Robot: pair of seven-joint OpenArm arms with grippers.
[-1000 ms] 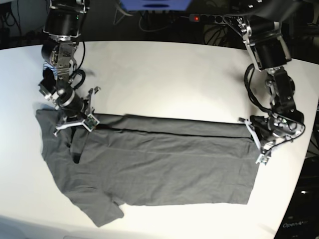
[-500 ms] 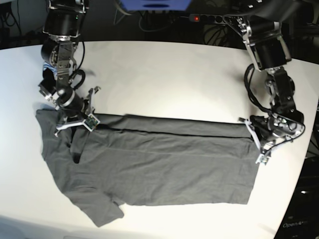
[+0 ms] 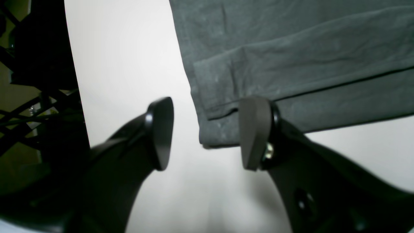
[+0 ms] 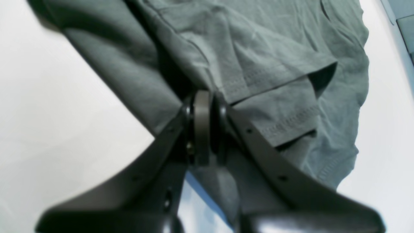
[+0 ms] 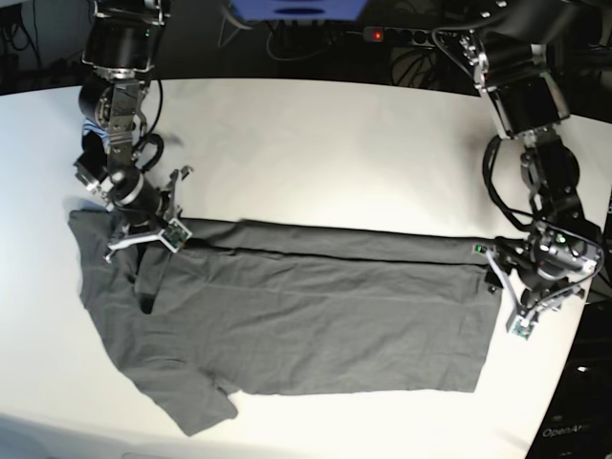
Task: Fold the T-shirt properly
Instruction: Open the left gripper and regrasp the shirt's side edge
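— What has moved since the earlier frame?
— The left gripper (image 3: 203, 134) has let go and drawn back right of the hem; its jaws stand apart with the corner of the dark charcoal-grey, wrinkly T-shirt (image 5: 296, 320) just beyond the fingertips (image 3: 254, 132).
— And the other side?
— The right gripper (image 4: 203, 129) is clamped on a fabric fold by the sleeve, at the shirt's far-left corner on the white table (image 5: 316, 153).
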